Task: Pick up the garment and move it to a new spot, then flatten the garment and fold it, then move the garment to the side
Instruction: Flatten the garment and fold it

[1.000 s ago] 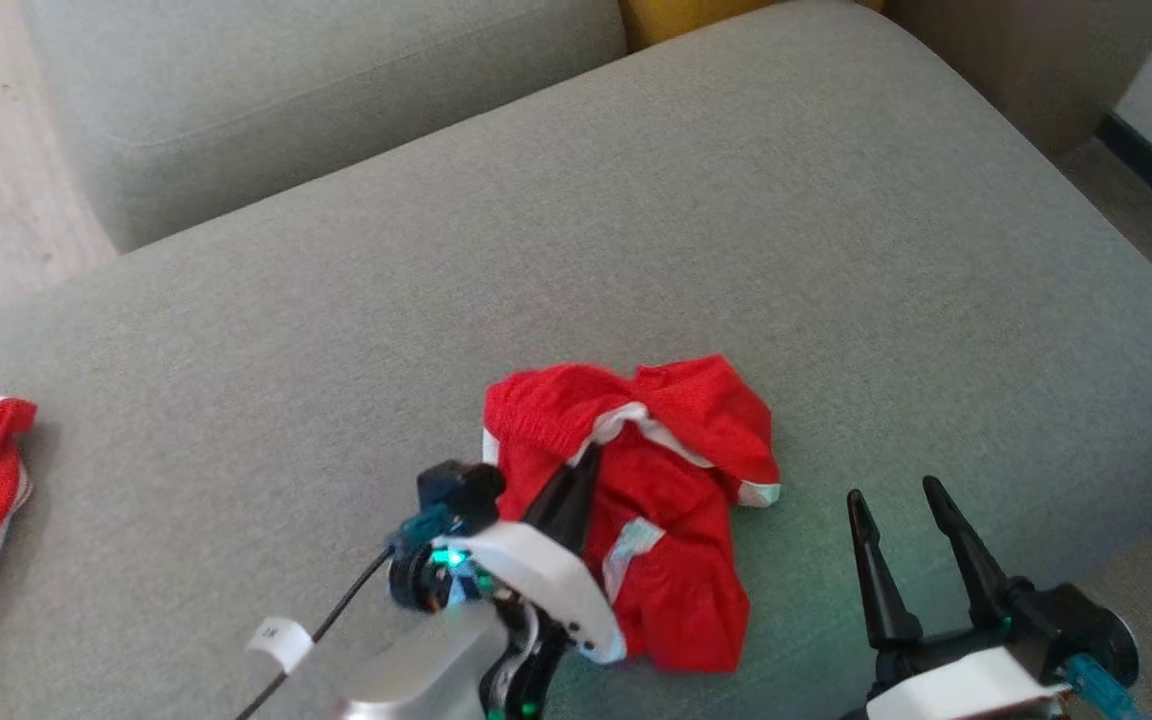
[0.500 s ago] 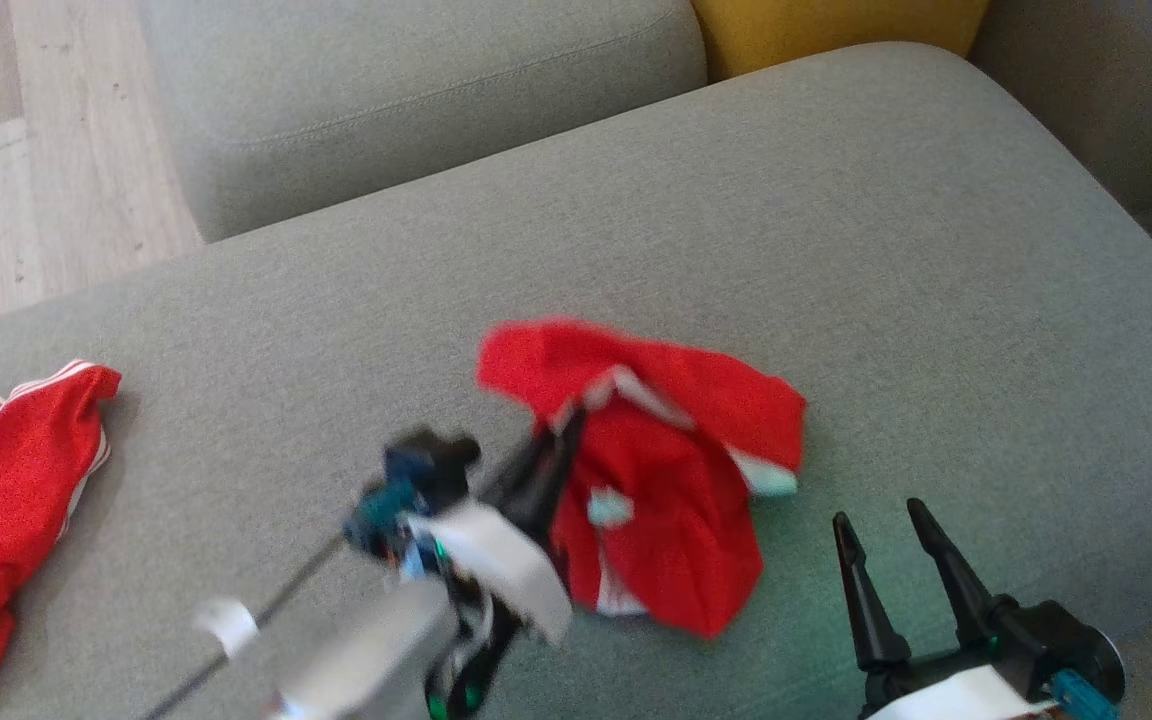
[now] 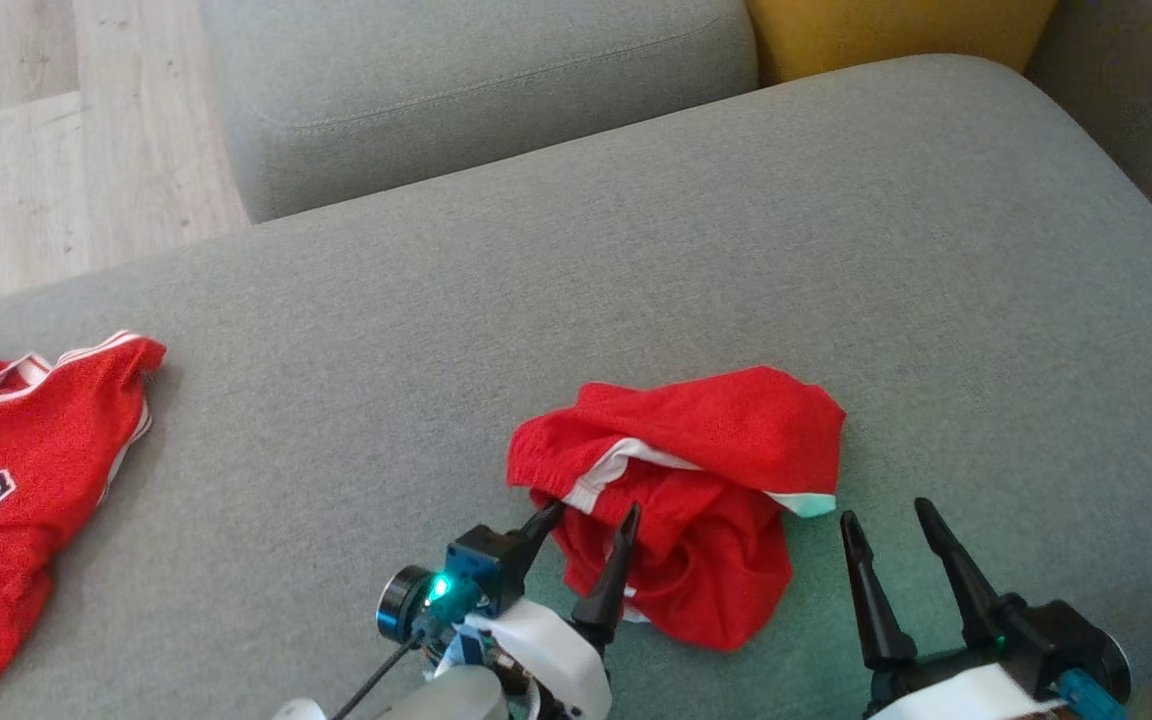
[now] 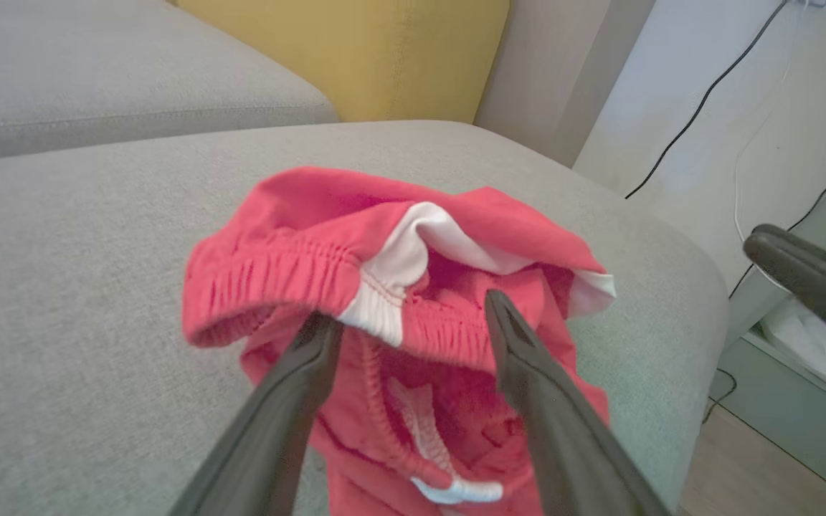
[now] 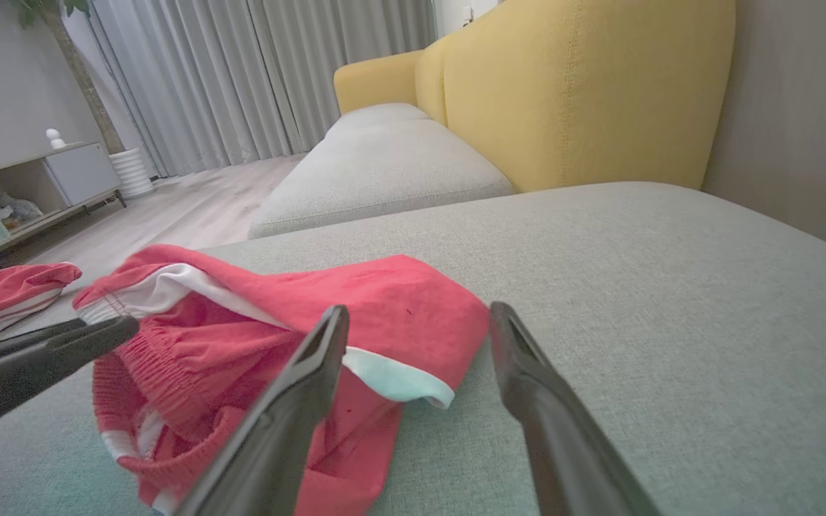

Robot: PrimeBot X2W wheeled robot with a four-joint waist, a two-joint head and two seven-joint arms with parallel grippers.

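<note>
Crumpled red shorts (image 3: 706, 450) lie on the grey cushion (image 3: 636, 250), near edge at the left gripper (image 3: 588, 515) tips. Its fingers are apart, waistband just ahead between them, nothing clamped. The right gripper (image 3: 886, 513), fingers also apart, stands just right of the shorts. A red jersey (image 3: 16, 450) lies well off to the left gripper's left.

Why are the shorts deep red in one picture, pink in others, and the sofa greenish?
Head view: the red shorts look saturated and sharp; a greenish cast tints the sofa cushion near the left gripper, likely from its green light. Left wrist view: shorts paler, pinkish, slightly soft. Right wrist view: pinkish too; the right gripper blurs near the lens.
</note>
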